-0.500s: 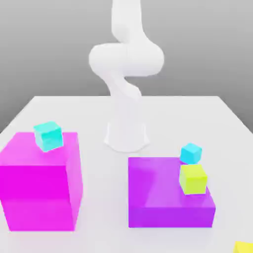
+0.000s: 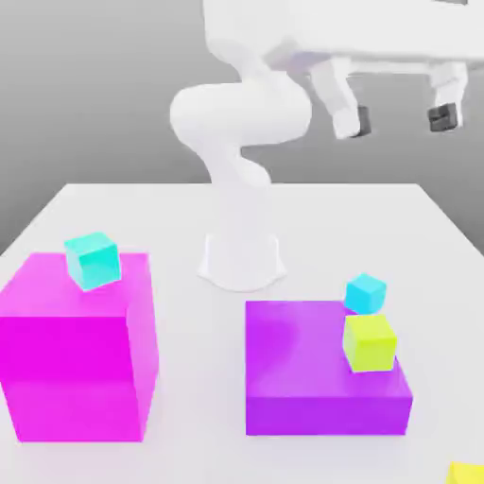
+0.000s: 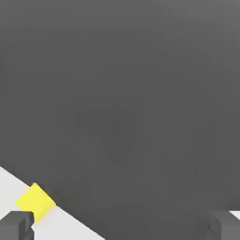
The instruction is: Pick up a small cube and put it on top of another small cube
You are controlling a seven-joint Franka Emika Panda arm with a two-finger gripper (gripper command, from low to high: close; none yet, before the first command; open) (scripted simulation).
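The claw (image 2: 397, 120) is hanging wide open and empty, high above the bench (image 2: 142, 208); the yellow small cube (image 2: 467, 473) is lying far below, nearer the camera.

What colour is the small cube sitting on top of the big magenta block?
Turquoise, a greenish cyan: the small cube on the magenta block, clearest in the exterior view.
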